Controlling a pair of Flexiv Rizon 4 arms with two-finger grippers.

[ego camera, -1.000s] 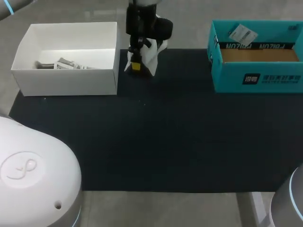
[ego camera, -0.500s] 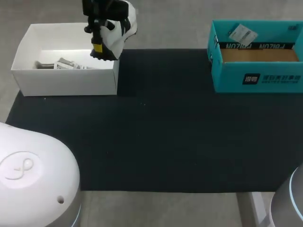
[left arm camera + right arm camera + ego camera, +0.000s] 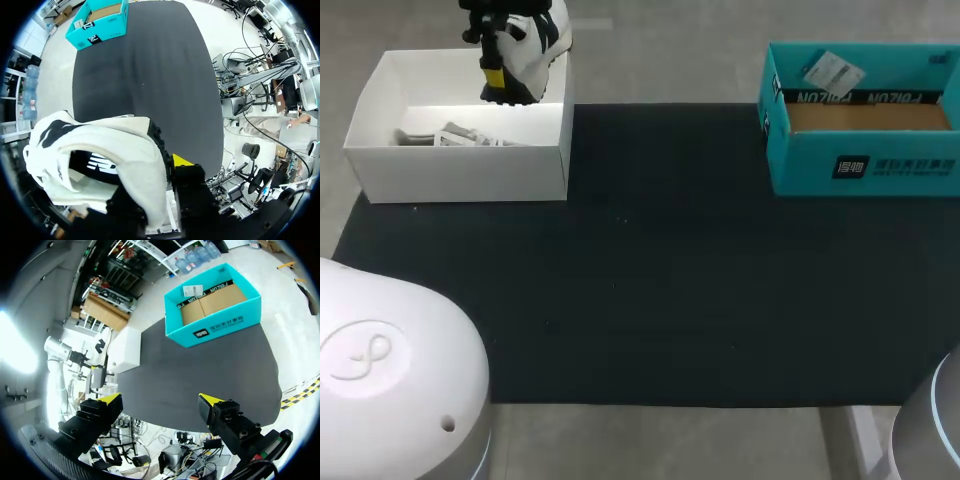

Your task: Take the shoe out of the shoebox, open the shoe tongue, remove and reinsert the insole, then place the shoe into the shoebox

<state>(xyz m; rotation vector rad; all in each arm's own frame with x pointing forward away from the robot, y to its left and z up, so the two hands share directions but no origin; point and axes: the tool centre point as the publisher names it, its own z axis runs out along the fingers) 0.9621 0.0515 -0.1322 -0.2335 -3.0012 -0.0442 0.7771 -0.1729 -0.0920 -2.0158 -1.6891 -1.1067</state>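
shoe [image 3: 533,45] over white shoebox [image 3: 380,172] | left tool [image 3: 496,80] clamps it | right tool [image 3: 161,400] agape (empty)

The left end effector [image 3: 496,80] carries the shoe [image 3: 535,45] leftward and toward the far side of the surface. A second ago the pair hangs over the far edge of the dark mat [image 3: 670,280], near the middle. Half a second ago it is at the right wall of the white shoebox [image 3: 460,172]. Now it hangs above the shoebox's far right corner. The shoe, earlier largely hidden behind the end effector, now shows more of its white side.
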